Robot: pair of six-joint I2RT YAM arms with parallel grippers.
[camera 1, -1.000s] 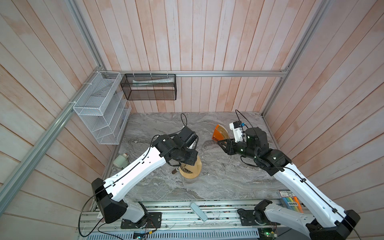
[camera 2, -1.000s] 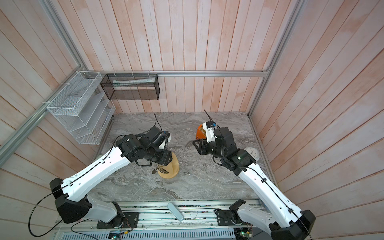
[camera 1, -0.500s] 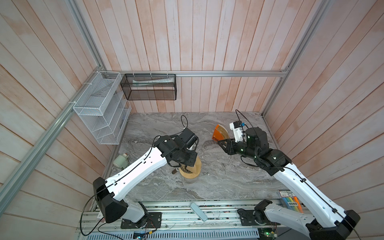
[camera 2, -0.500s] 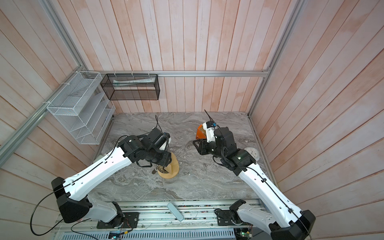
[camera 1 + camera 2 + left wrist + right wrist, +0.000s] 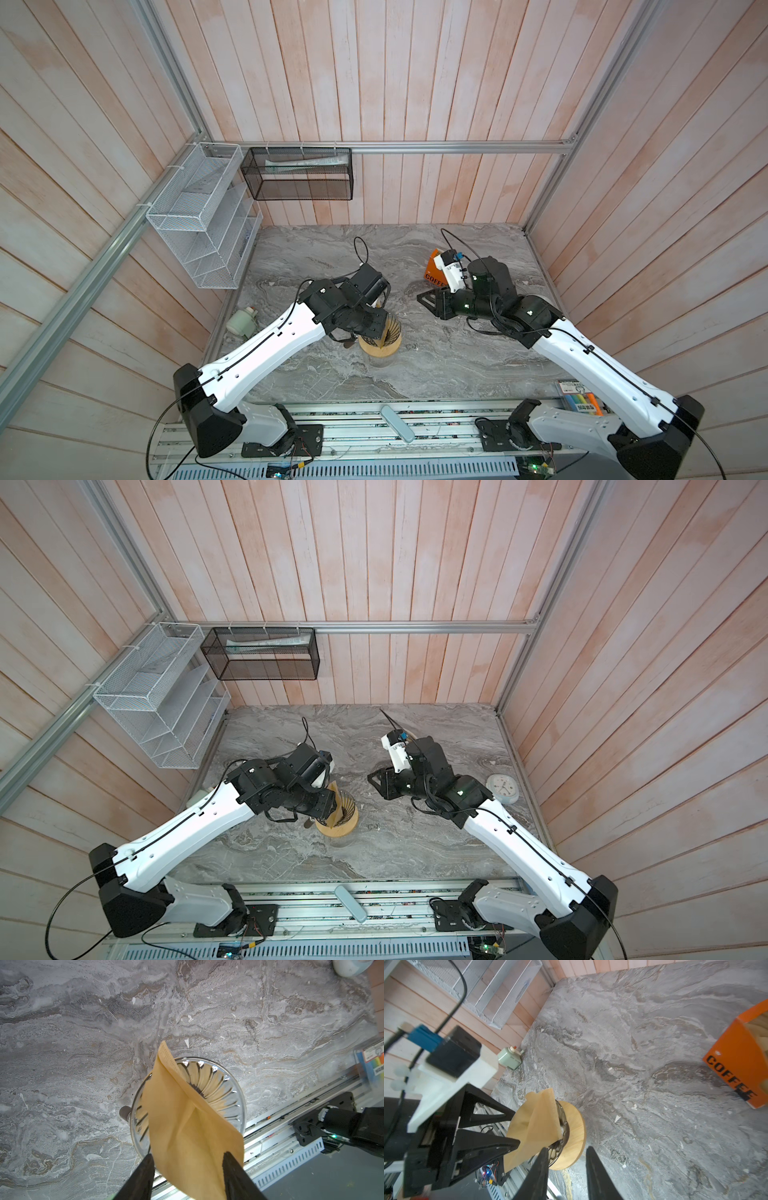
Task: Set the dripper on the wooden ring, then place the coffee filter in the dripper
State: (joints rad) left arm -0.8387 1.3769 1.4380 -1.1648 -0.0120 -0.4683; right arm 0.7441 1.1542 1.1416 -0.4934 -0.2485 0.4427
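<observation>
Hanging tilted over the dripper, a smoky ribbed see-through cone, the thin tan paper coffee filter dips 1 corner inside; the left gripper pinches its wide end. The right gripper hovers nearby, jaws apart, empty.

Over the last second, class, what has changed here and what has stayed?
The right fingers, apart and empty, have edged toward the dripper. The left fingers have shifted slightly nearer the front, holding the filter, which sits partly in the dripper. Dripper and stand have stayed put.
</observation>
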